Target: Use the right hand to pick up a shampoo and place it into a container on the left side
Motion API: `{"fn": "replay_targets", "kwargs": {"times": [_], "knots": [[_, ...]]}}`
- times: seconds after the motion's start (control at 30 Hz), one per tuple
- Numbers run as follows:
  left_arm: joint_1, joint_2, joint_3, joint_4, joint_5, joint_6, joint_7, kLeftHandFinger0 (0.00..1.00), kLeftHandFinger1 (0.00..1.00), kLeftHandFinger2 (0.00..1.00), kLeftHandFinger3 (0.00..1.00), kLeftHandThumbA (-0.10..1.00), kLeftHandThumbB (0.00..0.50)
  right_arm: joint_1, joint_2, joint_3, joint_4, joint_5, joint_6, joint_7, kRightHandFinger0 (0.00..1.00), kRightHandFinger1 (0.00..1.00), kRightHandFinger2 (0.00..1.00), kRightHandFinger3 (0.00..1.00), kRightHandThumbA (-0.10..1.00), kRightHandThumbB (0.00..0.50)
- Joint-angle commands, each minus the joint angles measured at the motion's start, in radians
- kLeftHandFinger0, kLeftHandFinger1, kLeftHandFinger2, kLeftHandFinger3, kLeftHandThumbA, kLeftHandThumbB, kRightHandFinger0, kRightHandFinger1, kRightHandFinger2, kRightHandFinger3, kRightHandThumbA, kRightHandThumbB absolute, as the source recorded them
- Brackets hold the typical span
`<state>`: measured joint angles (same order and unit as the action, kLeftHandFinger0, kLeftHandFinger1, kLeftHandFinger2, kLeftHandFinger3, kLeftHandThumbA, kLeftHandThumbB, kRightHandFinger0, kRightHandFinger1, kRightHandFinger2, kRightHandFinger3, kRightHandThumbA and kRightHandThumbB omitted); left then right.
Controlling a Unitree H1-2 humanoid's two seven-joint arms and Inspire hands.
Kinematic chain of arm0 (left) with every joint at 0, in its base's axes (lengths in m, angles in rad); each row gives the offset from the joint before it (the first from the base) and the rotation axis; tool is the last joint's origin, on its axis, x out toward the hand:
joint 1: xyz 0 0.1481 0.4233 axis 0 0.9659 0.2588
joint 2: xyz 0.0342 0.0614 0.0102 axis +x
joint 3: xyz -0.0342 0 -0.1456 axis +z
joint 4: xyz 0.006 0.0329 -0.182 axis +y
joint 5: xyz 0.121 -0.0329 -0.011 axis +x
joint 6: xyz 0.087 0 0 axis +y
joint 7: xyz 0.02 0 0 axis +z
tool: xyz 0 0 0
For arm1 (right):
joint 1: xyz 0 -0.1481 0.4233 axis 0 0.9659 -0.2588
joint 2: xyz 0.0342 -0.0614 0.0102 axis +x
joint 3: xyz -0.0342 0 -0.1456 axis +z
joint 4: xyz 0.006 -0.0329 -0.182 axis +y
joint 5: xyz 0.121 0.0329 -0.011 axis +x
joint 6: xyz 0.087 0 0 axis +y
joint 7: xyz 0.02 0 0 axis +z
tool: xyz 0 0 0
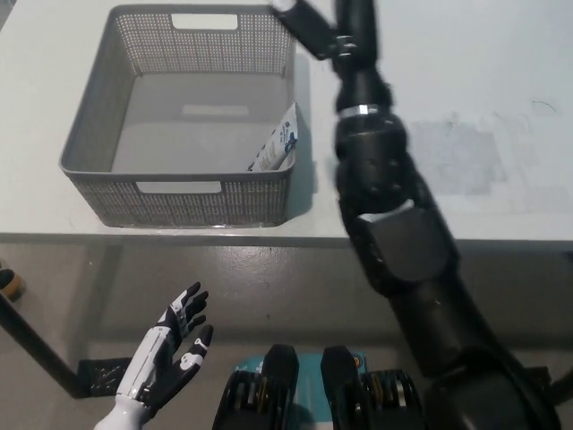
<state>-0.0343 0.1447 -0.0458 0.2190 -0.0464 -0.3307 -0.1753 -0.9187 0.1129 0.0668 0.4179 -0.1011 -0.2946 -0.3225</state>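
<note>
1. The shampoo (278, 143) is leaning tilted against the inner right wall of the basket (98, 134) (a grey mesh one), at its near right corner.
2. The basket is sitting on the left part of the white worktop (466, 72).
3. The right hand (309, 25) is reaching over the basket's far right corner, mostly cut off by the top edge; it is gripping nothing, and I cannot tell how wide it is.
4. The left hand (170, 345) is resting low at the lower left, below the worktop edge, fingers spread and empty.
</note>
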Motion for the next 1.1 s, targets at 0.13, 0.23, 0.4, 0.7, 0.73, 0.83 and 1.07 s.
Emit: {"fn": "replay_targets", "kwargs": {"times": [0.13,0.23,0.4,0.7,0.73,0.83,1.07], "knots": [[-0.041,0.028,-0.001,-0.021,0.004,0.015,-0.020,1.00,1.00,1.00,1.00,0.57,0.004,0.202,-0.128,-0.092,-0.568,0.098,0.141,0.077,1.00,1.00,1.00,1.00,0.67,0.247],[-0.041,0.027,-0.001,-0.024,0.009,0.024,-0.017,1.00,1.00,1.00,1.00,0.58,0.007,0.334,-0.140,-0.089,-0.630,0.136,0.110,0.088,0.98,1.00,1.00,1.00,0.59,0.205],[-0.048,0.023,0.010,-0.012,-0.014,0.008,-0.017,1.00,1.00,1.00,1.00,0.58,0.000,0.477,-0.134,-0.074,-0.615,0.131,0.092,0.095,0.94,1.00,1.00,1.00,0.66,0.216],[-0.036,0.014,0.011,-0.030,-0.032,0.021,-0.018,1.00,1.00,1.00,1.00,0.78,0.000,0.621,-0.198,-0.023,-0.328,0.089,-0.009,0.188,1.00,1.00,1.00,1.00,0.80,0.144],[-0.037,0.012,0.014,-0.030,-0.035,0.021,-0.016,1.00,1.00,1.00,1.00,0.81,0.000,0.629,-0.200,-0.020,-0.299,0.108,0.003,0.206,1.00,1.00,1.00,1.00,0.83,0.159],[-0.038,0.009,0.019,-0.031,-0.035,0.019,-0.008,1.00,1.00,1.00,1.00,1.00,0.000,0.666,-0.190,-0.012,-0.217,0.132,-0.001,0.233,1.00,1.00,1.00,1.00,0.86,0.137],[-0.042,0.000,0.029,-0.013,-0.039,0.015,0.001,1.00,1.00,1.00,1.00,1.00,0.000,0.748,-0.164,-0.001,-0.166,0.162,0.057,0.289,1.00,1.00,1.00,1.00,0.97,0.230]]}}
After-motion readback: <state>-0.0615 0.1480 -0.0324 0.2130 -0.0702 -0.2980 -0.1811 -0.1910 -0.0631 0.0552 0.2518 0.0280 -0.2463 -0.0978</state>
